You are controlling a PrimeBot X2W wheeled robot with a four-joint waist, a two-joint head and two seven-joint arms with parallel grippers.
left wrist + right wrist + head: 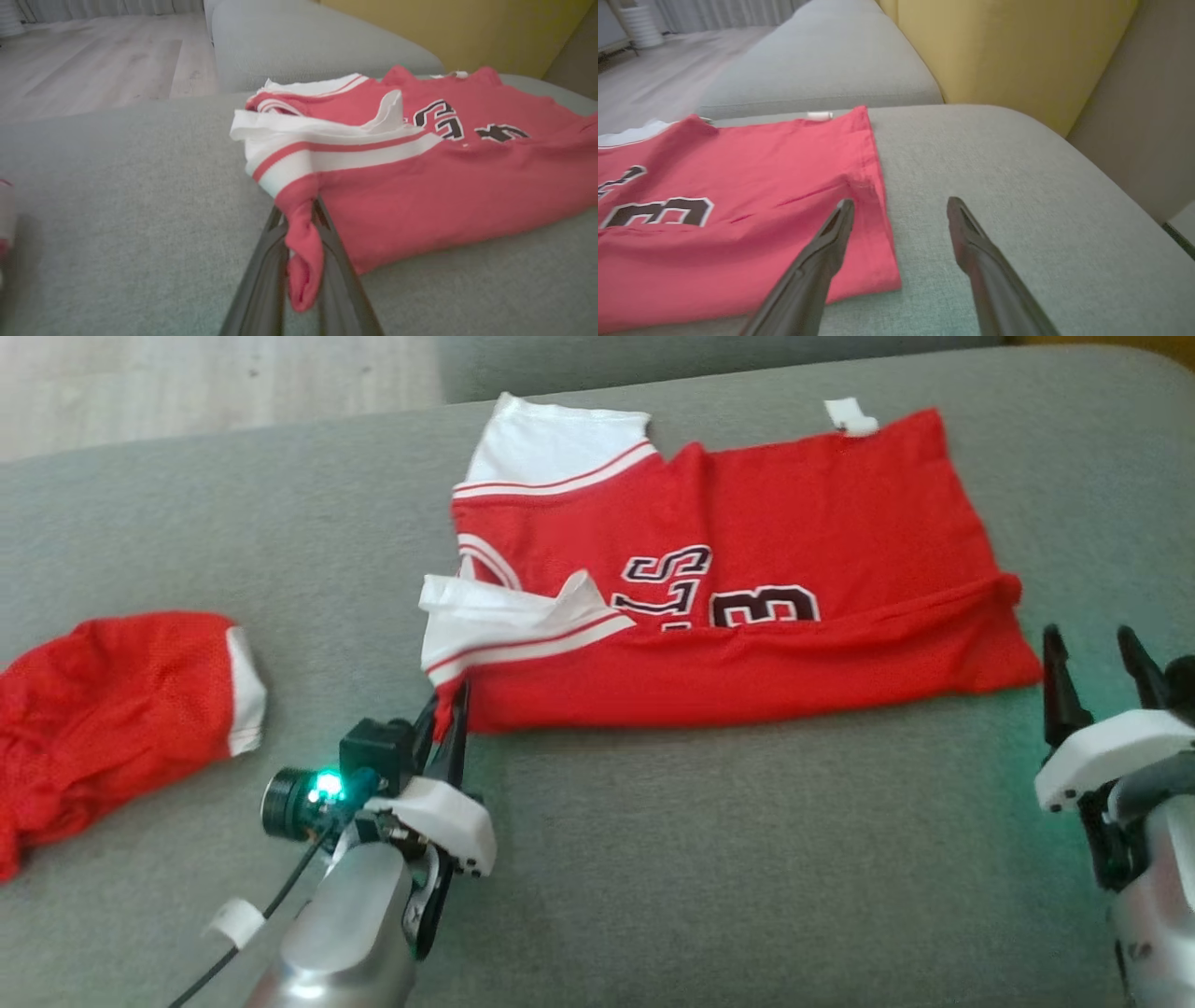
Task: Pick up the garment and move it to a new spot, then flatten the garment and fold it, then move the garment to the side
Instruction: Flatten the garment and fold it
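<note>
The garment [747, 644] is a red jersey with white sleeves and black lettering, lying on the grey sofa seat [653, 859] with its near edge folded over. My left gripper [455, 705] is at the garment's near-left corner. In the left wrist view the garment [444, 186] has a pinch of red cloth bunched between the fingers of my left gripper [299, 210], which is shut on it. My right gripper [1090, 639] stands open just off the near-right corner. In the right wrist view my right gripper [900, 203] has its left finger over the garment [738, 186] hem and nothing between its jaws.
A second red and white garment [112, 709] lies crumpled at the seat's left edge. Another grey cushion [303, 42] lies beyond, with a yellow backrest [1017, 56] to the right and wooden floor [187, 383] past the far left.
</note>
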